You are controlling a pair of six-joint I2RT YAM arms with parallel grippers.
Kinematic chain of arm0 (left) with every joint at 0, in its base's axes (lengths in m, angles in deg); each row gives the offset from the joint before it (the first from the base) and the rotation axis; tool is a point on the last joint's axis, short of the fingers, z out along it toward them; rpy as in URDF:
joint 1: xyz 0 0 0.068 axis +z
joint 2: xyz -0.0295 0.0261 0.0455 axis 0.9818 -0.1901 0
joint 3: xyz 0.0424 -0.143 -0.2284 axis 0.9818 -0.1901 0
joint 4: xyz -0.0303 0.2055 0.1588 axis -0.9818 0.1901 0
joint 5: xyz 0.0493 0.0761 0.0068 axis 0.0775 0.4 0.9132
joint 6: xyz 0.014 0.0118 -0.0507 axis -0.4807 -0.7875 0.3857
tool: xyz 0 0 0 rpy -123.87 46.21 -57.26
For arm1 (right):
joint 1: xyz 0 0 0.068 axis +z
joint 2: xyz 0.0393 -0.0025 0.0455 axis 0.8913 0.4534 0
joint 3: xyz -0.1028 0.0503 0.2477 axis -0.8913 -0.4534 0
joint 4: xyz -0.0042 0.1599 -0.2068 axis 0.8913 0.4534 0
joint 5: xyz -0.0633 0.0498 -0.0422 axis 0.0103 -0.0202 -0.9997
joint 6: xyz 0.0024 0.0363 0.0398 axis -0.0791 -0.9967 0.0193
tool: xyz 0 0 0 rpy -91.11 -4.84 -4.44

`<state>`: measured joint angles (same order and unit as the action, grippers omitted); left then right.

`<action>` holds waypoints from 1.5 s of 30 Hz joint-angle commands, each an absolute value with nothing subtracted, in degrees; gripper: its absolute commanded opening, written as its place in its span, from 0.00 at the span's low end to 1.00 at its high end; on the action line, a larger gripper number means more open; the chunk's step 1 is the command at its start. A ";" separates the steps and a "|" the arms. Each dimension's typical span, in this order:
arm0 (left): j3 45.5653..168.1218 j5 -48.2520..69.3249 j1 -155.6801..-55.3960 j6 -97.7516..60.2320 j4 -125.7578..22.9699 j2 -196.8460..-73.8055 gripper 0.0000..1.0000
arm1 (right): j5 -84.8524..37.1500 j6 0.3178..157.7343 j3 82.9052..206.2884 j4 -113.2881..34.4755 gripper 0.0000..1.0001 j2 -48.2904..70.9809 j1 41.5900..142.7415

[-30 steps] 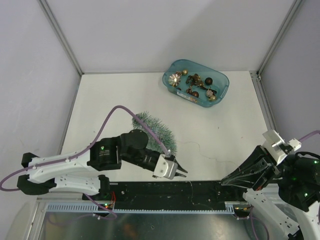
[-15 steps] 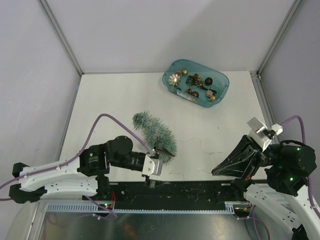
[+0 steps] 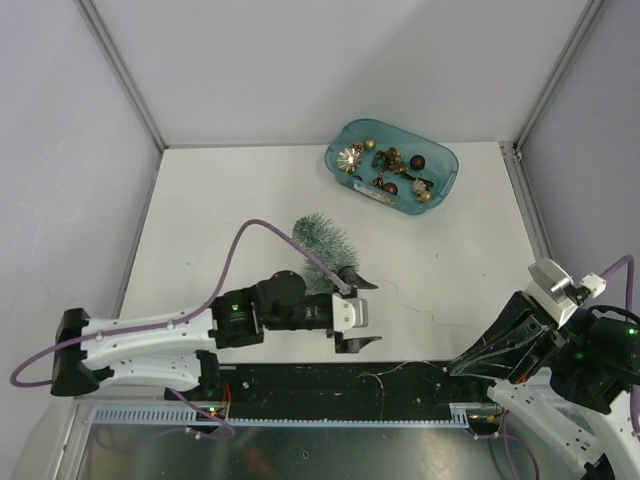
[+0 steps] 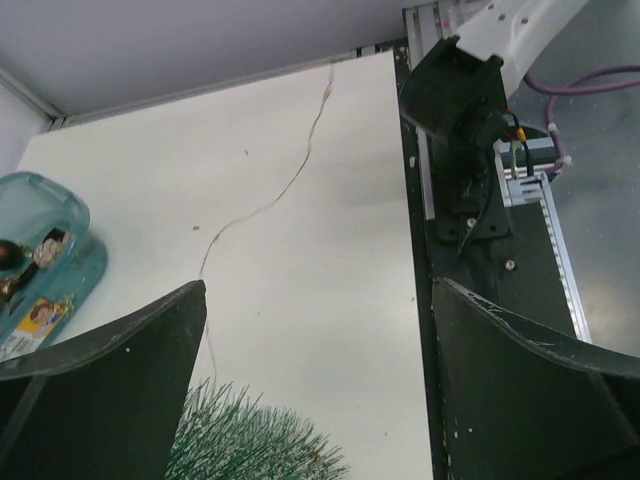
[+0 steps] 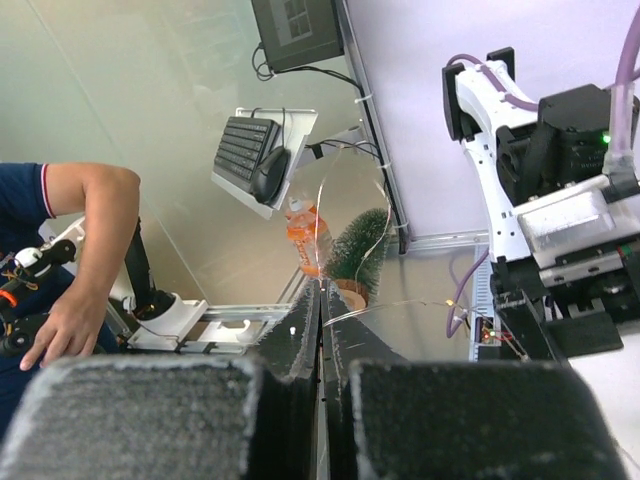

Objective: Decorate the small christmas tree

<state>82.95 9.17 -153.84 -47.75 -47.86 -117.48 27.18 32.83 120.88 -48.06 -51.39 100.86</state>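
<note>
Left fingers springing wide apart since a second ago, small christmas tree standing upright just beyond them mid-bench. Right fingers pinching thin wire. Ornaments sitting in tray; decorating still waiting.

- left arm: white moulded links, black drum-shaped joints, one small green light.
- purple cable: thin and glossy, running along the left arm.
- left end effector: white block carrying two dark wedge fingers with small pale dots.
- right arm: black housing, green lights, white bracket, purple lead.
- right end effector: dark tapering fingers, with grey rough-textured backs in the wrist view.
</note>
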 commanded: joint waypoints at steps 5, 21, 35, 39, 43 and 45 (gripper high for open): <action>91.31 11.18 -157.78 -48.66 -60.54 -127.36 1.00 | 27.88 28.08 119.67 -54.43 0.00 -53.06 101.01; 95.80 12.35 -162.16 -50.20 -60.53 -134.12 1.00 | 29.58 21.50 115.61 -63.75 0.00 -53.60 101.18; 94.92 2.76 -162.32 -50.51 -54.67 -131.58 0.21 | 29.71 23.70 115.63 -61.72 0.00 -52.57 101.26; 95.61 -0.07 -162.28 -50.75 -50.97 -129.47 0.08 | 29.99 25.76 115.60 -58.83 0.00 -52.21 101.39; 96.90 -4.00 -162.27 -50.93 -43.50 -126.36 0.04 | 29.95 27.03 115.61 -57.60 0.00 -51.46 101.64; 96.75 -5.73 -162.27 -50.71 -41.16 -124.52 0.05 | 29.94 26.82 115.63 -59.14 0.00 -49.87 101.76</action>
